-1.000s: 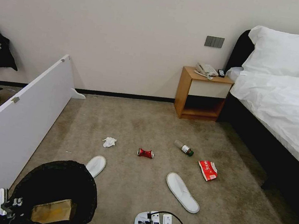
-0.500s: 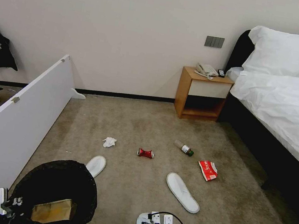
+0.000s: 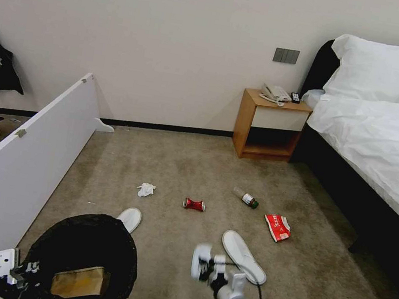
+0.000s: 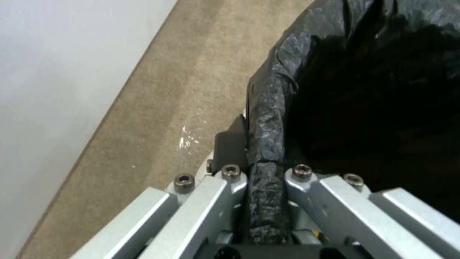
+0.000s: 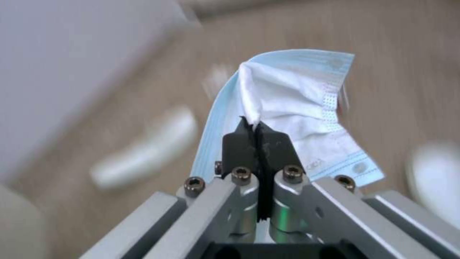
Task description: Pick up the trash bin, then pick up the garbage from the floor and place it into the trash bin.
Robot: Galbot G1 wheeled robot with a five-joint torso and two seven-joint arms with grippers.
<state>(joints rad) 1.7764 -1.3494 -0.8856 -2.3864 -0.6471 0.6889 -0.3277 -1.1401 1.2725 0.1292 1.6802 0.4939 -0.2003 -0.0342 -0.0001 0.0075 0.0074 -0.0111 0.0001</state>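
Right gripper (image 5: 258, 135) pinched on a crumpled blue-and-white face mask (image 5: 297, 108), raised off the carpet, just short of one white slipper (image 3: 243, 256). Beside it, left gripper (image 4: 263, 172) clamped on the bag-lined rim of the trash bin (image 3: 85, 247), brown cardboard (image 3: 79, 280) inside. Farther out: second slipper (image 3: 129, 219), tissue (image 3: 146, 190), red can (image 3: 194, 204), bottle (image 3: 246, 197), red packet (image 3: 277, 227).

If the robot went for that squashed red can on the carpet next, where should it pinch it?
Probably at the crushed waist of the red can, coming straight down from above. It lies on its side on the carpet, long axis roughly left to right, so fingers would close front to back across it. The middle looks narrower than the ends, and no other litter touches it.
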